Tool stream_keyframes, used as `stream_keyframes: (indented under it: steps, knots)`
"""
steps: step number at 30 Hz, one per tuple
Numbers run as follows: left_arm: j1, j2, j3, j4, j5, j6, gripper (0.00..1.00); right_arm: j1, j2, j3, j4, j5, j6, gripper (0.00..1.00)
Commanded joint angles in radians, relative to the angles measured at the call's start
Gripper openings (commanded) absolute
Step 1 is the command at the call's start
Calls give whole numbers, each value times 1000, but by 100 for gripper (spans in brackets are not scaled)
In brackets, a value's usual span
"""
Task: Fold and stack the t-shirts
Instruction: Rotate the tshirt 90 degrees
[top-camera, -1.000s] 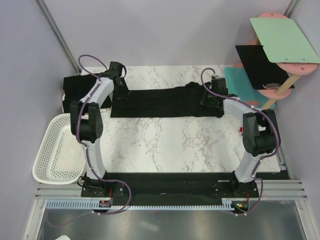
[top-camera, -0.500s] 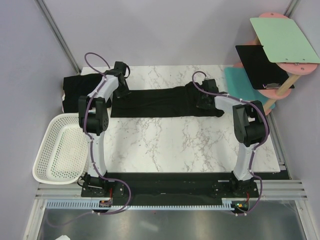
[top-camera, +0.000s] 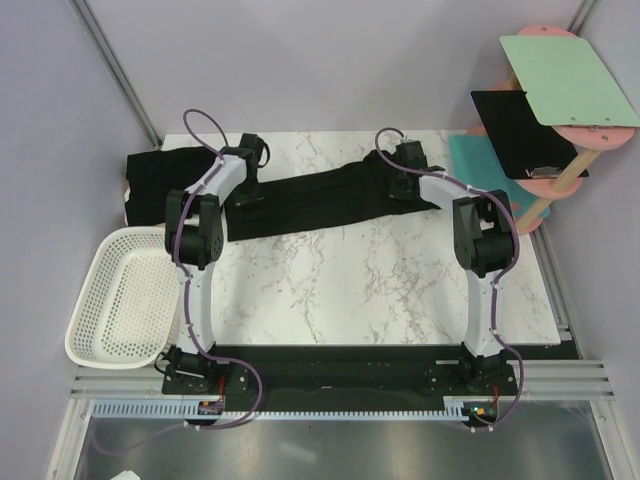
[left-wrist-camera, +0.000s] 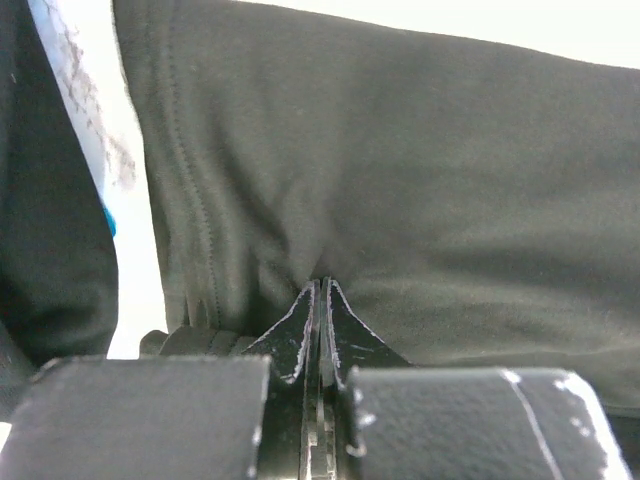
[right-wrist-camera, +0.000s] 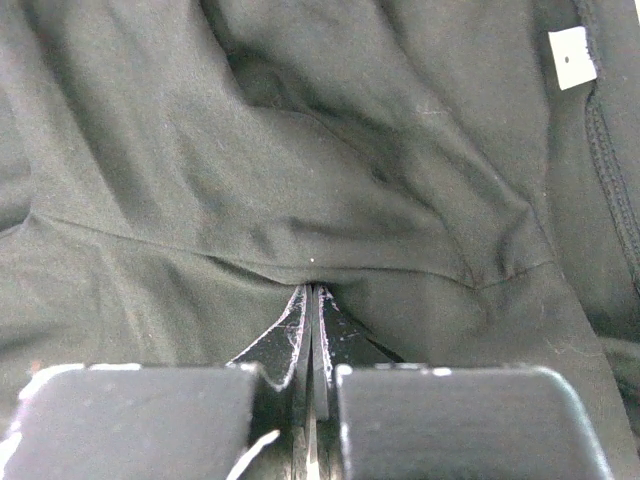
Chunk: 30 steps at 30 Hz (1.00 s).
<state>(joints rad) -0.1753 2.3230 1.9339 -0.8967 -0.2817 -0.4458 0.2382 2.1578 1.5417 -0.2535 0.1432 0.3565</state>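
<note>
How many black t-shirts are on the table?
2. One t-shirt lies stretched across the far side, pressed on by left claw and right claw. The other t-shirt sits at the far left corner; more may hide beneath.

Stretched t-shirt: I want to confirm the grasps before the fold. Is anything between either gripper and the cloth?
Nothing visible. The left gripper and the right gripper are each shut directly on the t-shirt, one at each end, with the fabric under the fingers, not pinched between them.

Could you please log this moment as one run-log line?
left jaws: shut on spread black cotton t-shirt | right jaws: shut on same t-shirt
</note>
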Motion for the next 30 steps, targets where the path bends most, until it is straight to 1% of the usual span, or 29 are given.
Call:
stream_keyframes:
  steps: [1,3,5,8,11,12,16,17,18,21,22,24,25,26,27,30]
  knots:
    - [-36,-65,-139,-57,-40,21,2,-2,85,118,-75,29,-57,0]
    - [-58,-85,-221,-50,-34,12,2,-2,112,171,-81,-8,-74,0]
    - [-76,-108,-262,-53,-30,10,2,1,144,213,-98,-49,-96,0]
    - [-113,-154,-387,-42,12,-8,2,7,181,290,-113,-83,-119,0]
    - [-185,-198,-482,-15,58,-28,2,22,227,380,-142,-117,-142,0]
    - [-199,-211,-507,-10,93,-33,2,33,241,433,-150,-128,-157,0]
    - [-285,-280,-621,25,150,-65,2,70,328,581,-199,-134,-191,0]
    - [-323,-293,-659,44,168,-76,2,76,342,610,-211,-140,-195,0]
    - [-343,-316,-673,45,188,-85,2,88,355,656,-213,-142,-197,0]
    - [-415,-355,-714,54,229,-111,2,116,393,725,-217,-142,-205,0]
    - [-430,-364,-720,55,239,-116,2,124,408,738,-216,-166,-205,0]
    - [-464,-382,-739,51,249,-137,2,136,416,758,-208,-163,-203,0]
    - [-467,-422,-747,50,239,-148,2,138,409,755,-204,-157,-202,0]
    - [-466,-447,-762,50,221,-168,2,141,396,723,-182,-149,-188,0]
    - [-463,-476,-763,35,161,-175,2,139,378,695,-162,-149,-185,0]
    - [-432,-565,-731,-26,78,-183,2,139,265,565,-73,-82,-180,0]
